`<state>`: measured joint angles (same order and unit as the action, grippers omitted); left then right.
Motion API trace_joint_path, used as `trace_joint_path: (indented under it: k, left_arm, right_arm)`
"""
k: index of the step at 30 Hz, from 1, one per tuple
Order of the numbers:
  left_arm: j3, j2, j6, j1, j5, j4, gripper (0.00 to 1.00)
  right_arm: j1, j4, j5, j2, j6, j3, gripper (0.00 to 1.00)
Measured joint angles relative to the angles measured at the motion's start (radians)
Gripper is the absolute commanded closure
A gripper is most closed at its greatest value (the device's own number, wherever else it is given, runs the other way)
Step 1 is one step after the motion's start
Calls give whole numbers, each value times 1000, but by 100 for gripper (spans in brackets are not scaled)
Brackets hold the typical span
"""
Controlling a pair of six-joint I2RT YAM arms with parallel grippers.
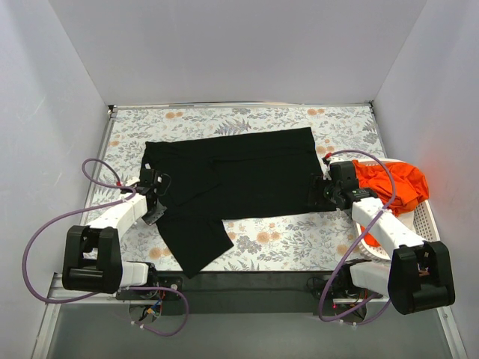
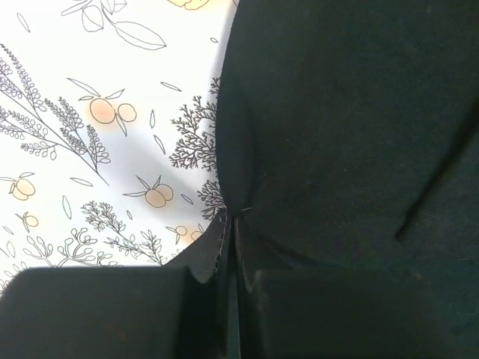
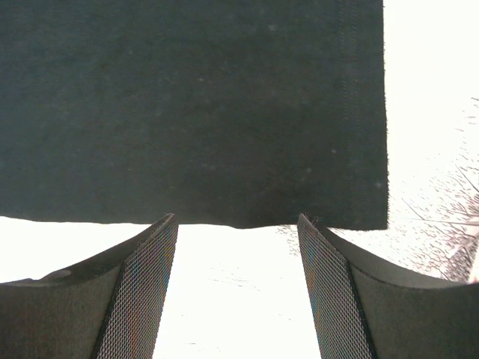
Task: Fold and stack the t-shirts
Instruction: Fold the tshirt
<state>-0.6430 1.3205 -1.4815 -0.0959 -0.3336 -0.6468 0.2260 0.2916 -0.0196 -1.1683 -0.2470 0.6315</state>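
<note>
A black t-shirt (image 1: pixel 232 176) lies spread across the floral table, with one part hanging down toward the front left. My left gripper (image 1: pixel 155 203) is at the shirt's left edge and is shut on a pinched fold of the black cloth (image 2: pixel 233 247). My right gripper (image 1: pixel 323 196) is at the shirt's right edge, open and empty; its fingertips (image 3: pixel 166 228) just reach the hem of the black cloth (image 3: pixel 194 105). An orange t-shirt (image 1: pixel 393 183) lies bunched in the basket at the right. No blue chest mark shows.
A white slatted basket (image 1: pixel 420 217) stands at the right edge of the table beside my right arm. The floral tablecloth (image 1: pixel 299 239) shows in front of the shirt. White walls close in the back and both sides.
</note>
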Motion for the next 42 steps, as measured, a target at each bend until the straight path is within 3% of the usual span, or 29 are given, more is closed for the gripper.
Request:
trace_joint_path:
  k: [29, 42]
  left_arm:
    - [3, -101, -37, -9, -34, -34, 100]
    - [7, -116, -37, -9, -34, -34, 100]
  right_arm:
    - [-14, 155, 277, -173, -37, 53, 48]
    - [-50, 147, 282, -219, -39, 87, 50]
